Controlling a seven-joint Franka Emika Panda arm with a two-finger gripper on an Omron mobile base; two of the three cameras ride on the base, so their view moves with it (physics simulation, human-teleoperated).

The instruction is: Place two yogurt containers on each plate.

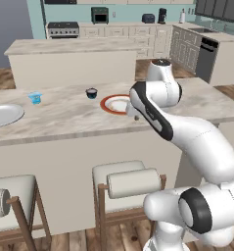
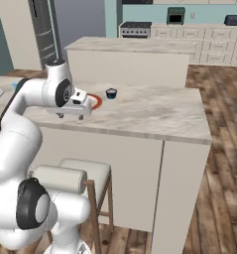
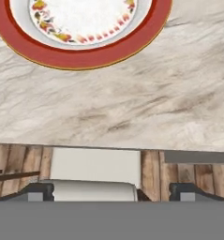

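A dark yogurt container (image 1: 91, 93) sits on the desk (image 1: 64, 117) just left of the red-rimmed plate (image 1: 110, 104). A light blue container (image 1: 35, 98) stands farther left, near the pale plate (image 1: 5, 114). The end effector (image 2: 70, 115) hovers, fingers spread and empty, above the desk's near edge beside the red-rimmed plate.

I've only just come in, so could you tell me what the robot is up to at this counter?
The arm is reaching over the near edge of the marble counter, its gripper empty with jaws wide open, hanging just in front of the red-rimmed plate. That plate has nothing on it yet. A dark yogurt cup sits on the counter just behind the plate, a light blue cup farther left, and the plain pale plate at the far left, also bare. No yogurt has been placed so far.
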